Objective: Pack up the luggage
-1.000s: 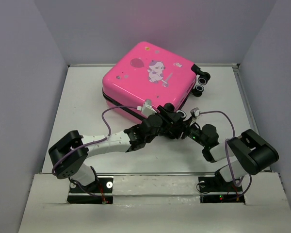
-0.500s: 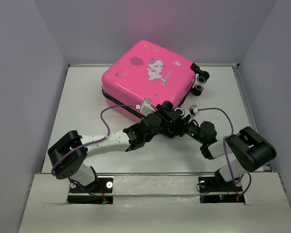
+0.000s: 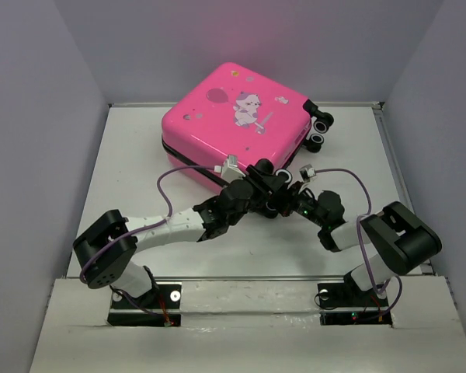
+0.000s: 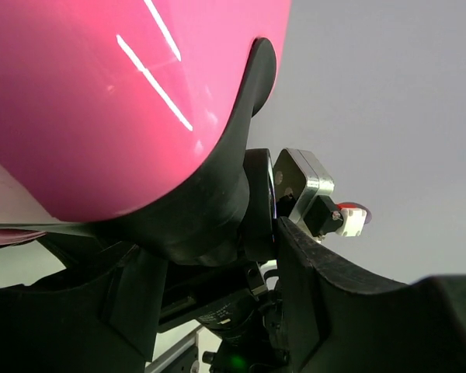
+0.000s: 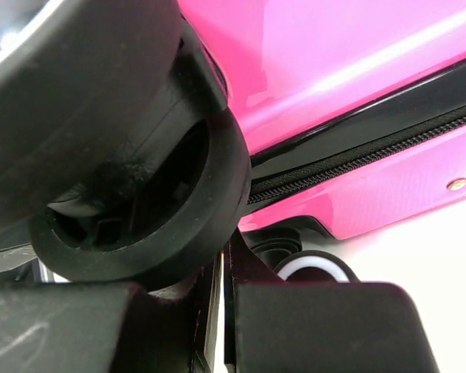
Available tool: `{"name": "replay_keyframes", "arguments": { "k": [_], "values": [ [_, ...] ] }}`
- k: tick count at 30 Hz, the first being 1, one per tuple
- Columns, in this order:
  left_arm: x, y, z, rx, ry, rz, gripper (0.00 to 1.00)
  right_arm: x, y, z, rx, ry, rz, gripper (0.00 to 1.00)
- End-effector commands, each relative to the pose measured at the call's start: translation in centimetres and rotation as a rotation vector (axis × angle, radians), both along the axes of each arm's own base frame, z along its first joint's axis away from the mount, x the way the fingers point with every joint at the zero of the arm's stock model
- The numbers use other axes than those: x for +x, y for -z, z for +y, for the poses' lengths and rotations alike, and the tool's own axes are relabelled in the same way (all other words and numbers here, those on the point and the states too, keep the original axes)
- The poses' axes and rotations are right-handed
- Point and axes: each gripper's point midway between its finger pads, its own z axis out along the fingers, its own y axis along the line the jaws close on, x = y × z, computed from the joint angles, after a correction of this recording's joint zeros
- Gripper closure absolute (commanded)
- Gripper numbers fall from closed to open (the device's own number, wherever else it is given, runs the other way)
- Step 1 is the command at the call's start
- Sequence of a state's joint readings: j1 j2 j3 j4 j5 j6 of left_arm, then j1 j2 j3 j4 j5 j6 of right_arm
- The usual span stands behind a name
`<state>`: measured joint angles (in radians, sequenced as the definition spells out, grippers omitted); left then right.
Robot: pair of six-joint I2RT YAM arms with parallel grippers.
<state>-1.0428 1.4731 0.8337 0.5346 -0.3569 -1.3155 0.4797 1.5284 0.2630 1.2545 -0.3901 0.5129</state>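
The closed pink luggage (image 3: 233, 116) lies flat at the far middle of the white table (image 3: 132, 179), wheels (image 3: 318, 132) to the right. At its near right corner the left gripper (image 3: 266, 172) is closed on a wheel, while the right gripper (image 3: 286, 196) has its fingers pressed almost together below the zipper (image 5: 357, 159).

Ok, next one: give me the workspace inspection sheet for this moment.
Surface: white table.
Job's things: pink suitcase, closed, lying flat at the far side, wheels on its right.
Clutter: nothing seen.
Grippers: left gripper closed on a wheel at the suitcase's near right corner; right gripper beside it, fingers close together, grip unclear.
Cables: purple cables loop free above both arms.
Surroundings: plain grey walls on three sides.
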Motion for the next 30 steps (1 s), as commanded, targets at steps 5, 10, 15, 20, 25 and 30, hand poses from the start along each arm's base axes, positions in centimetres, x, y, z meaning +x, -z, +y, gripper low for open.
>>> {"name": "replay_keyframes", "arguments": {
  "k": [5,10,15,20,25,30],
  "values": [
    [0.3,-13.2,-0.4,-0.267,0.119,-0.248,0.94,-4.1,-8.5,2.0,0.21,-0.045,-0.345,0.93],
    [0.1,-17.8,-2.0,-0.342,0.209,-0.31,0.94,-7.1,-8.4,4.4,0.222,-0.058,-0.335,0.93],
    [-1.2,-21.2,-4.6,-0.411,0.345,-0.335,0.94,-8.1,-8.7,7.1,0.231,-0.085,-0.34,0.93],
    [-2.9,-21.1,-7.1,-0.415,0.448,-0.317,0.94,-6.9,-11.1,10.3,0.26,-0.076,-0.381,0.93],
    [-4.4,-20.5,-8.7,-0.41,0.49,-0.297,0.94,-4.8,-12.1,11.6,0.319,0.033,-0.373,0.93],
    [-5.6,-19.4,-9.5,-0.395,0.5,-0.287,0.94,-4.5,-14.2,14.8,0.389,0.045,-0.384,0.93]
  ]
}}
